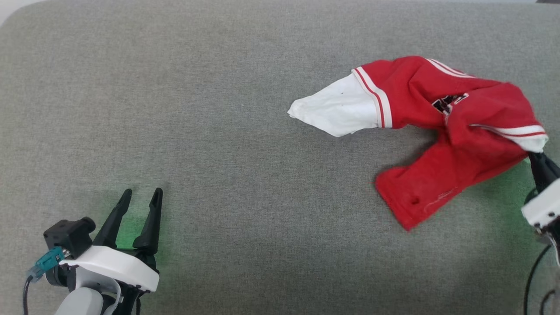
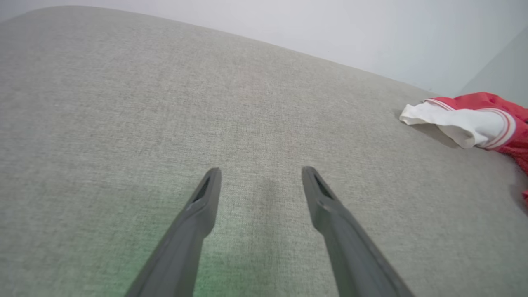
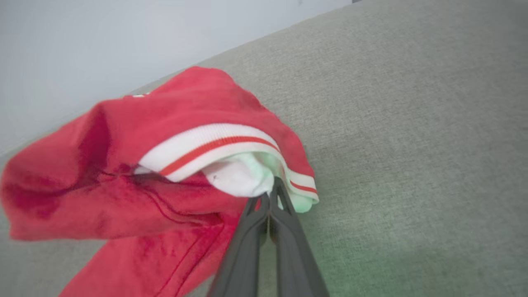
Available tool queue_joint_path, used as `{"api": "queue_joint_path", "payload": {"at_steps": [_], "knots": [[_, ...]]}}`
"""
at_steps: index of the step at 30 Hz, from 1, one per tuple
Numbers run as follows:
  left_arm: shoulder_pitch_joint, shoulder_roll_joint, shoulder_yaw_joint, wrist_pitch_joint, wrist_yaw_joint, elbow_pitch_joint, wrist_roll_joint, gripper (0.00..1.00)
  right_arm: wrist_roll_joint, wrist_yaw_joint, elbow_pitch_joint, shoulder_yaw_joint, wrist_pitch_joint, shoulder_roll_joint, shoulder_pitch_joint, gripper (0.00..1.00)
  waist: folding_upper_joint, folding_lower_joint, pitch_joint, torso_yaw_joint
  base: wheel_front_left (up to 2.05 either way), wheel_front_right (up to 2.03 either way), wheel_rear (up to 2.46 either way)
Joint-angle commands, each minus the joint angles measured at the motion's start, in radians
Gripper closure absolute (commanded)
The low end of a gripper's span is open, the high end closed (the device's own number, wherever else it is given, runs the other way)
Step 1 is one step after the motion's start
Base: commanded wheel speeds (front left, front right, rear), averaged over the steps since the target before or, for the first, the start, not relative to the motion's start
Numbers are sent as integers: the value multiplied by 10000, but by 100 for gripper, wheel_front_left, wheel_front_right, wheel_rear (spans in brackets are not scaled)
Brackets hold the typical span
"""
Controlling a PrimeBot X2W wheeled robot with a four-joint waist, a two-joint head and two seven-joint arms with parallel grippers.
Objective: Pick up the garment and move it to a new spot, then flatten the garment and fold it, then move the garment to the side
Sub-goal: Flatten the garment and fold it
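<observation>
The right gripper (image 1: 534, 156) has its fingers (image 3: 284, 231) pinched tight together on the garment (image 1: 415, 87), gripping it at a white sleeve edge with white-and-red striped trim; in the right wrist view (image 3: 271, 194) the red jersey shirt (image 3: 123, 165) bunches up just beyond and to the left of those fingertips, its trim curling over them. From the clamped end the shirt trails away across the grey fabric-covered tabletop (image 1: 218, 109), crumpled; its other white sleeve (image 1: 337, 109) lies flat at the end farthest from the right fingers, and a red flap spreads nearer the robot. The left gripper (image 1: 143, 191) is well apart from the shirt, fingers (image 2: 198, 214) spread wide and holding nothing, tips just above bare tabletop (image 2: 165, 103); in the left wrist view (image 2: 260, 170) the shirt's white sleeve (image 2: 466, 123) lies far off to the right of those fingers. A faint green glow tints the tabletop by each gripper.
</observation>
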Motion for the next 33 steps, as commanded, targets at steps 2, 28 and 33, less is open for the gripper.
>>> {"api": "queue_joint_path", "payload": {"at_steps": [2, 28, 33], "knots": [[-178, 60, -63, -19, -19, 41, -36, 0, -740, -3, 382, -454, -149, 474, -659, 100, 0, 0, 78, -11, 0, 0, 0], [-434, 323, -447, -19, -18, -156, -187, 0, -1346, -5, -2699, 2086, 3977, -2477, -582, 0, 0, 0, 706, -535, 0, 0, 0], [-492, 446, -430, -19, -9, -166, -346, 0, -1551, -5, -2359, 2089, 3789, -2237, -718, 34, 0, 0, 902, -431, 0, 0, 0]]}}
